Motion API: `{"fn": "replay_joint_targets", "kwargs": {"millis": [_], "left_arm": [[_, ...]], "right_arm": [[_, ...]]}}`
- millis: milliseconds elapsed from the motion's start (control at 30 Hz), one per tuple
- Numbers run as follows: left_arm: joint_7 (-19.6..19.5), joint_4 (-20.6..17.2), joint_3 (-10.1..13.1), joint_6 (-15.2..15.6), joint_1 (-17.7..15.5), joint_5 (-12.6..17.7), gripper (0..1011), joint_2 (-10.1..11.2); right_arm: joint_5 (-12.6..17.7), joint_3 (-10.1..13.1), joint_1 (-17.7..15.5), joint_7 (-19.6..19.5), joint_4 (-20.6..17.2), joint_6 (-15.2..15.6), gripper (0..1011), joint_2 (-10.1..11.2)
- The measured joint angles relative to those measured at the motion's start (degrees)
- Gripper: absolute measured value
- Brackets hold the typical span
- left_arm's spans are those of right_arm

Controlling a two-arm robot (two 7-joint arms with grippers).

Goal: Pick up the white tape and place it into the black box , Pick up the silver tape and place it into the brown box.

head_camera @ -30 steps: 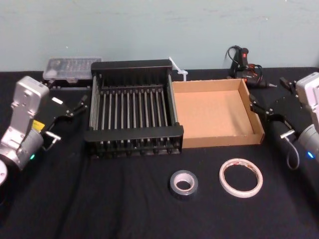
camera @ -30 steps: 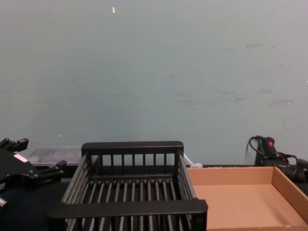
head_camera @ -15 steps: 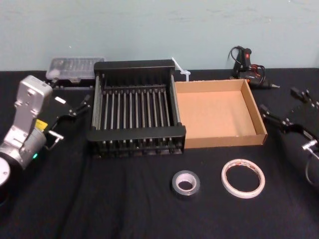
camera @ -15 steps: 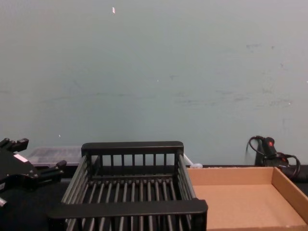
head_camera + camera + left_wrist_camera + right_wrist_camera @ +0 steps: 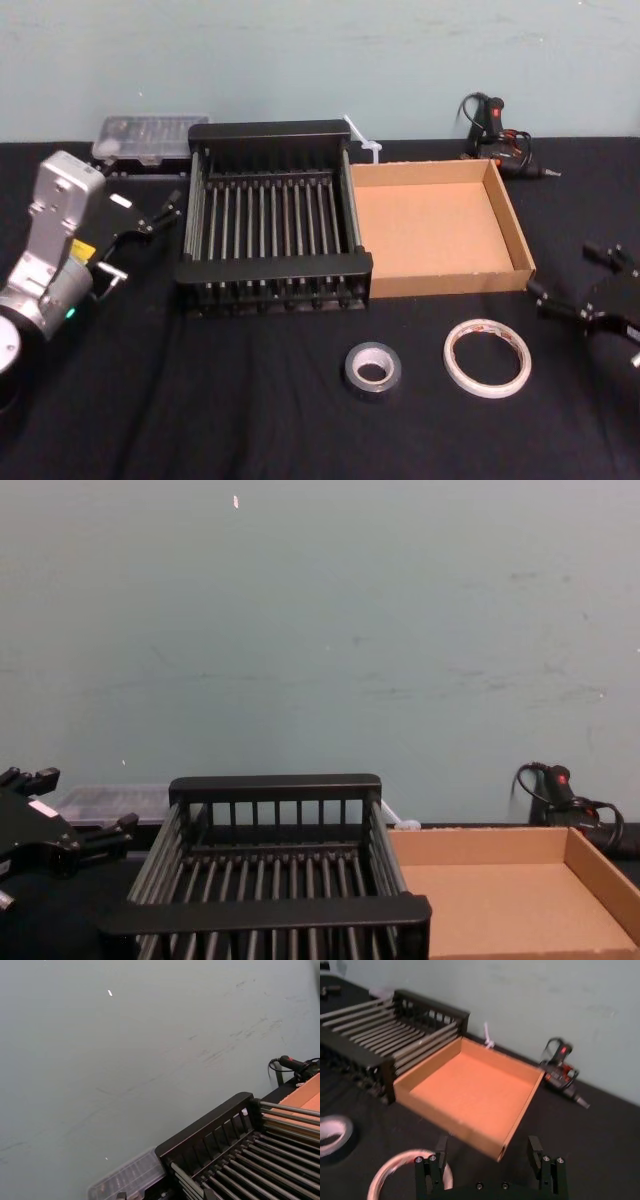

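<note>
The white tape (image 5: 487,357) lies flat on the black cloth near the front, with the silver tape (image 5: 372,370) to its left. Behind them stand the black box (image 5: 272,267) and, to its right, the brown box (image 5: 455,283), both with nothing inside. My right gripper (image 5: 572,275) hovers open just right of the white tape, off the brown box's front right corner. In the right wrist view the open right gripper (image 5: 487,1147) faces the brown box (image 5: 470,1085), with the white tape (image 5: 385,1175) and the silver tape (image 5: 342,1132) off to one side. My left gripper (image 5: 142,238) is parked open left of the black box.
A clear plastic case (image 5: 150,135) sits behind the black box's left corner. At the back right lies a black glue gun (image 5: 490,125) with its cable. A white zip tie (image 5: 360,140) rests between the boxes at the back. The table's right edge is close to my right gripper.
My right gripper has come forward and down, from beside the brown box's right wall to just right of the white tape, still open. The left arm and both tapes stay put.
</note>
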Motion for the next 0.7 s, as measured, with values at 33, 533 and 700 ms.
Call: {"fn": "replay_joint_targets", "kwargs": {"millis": [33, 533, 700], "left_arm": [[0.0, 0.0, 0.0, 0.0, 0.0, 0.0, 1001, 0.0], [0.0, 0.0, 0.0, 0.0, 0.0, 0.0, 1001, 0.0], [0.0, 0.0, 0.0, 0.0, 0.0, 0.0, 1002, 0.0]], "right_arm": [[0.02, 0.0, -0.21, 0.2, -0.02, 0.36, 1002, 0.05], [-0.52, -2.31, 2.14, 4.74, 2.86, 6.96, 1002, -1.99], [-1.26, -3.27, 3.71, 5.83, 4.35, 8.79, 1002, -3.32]]}}
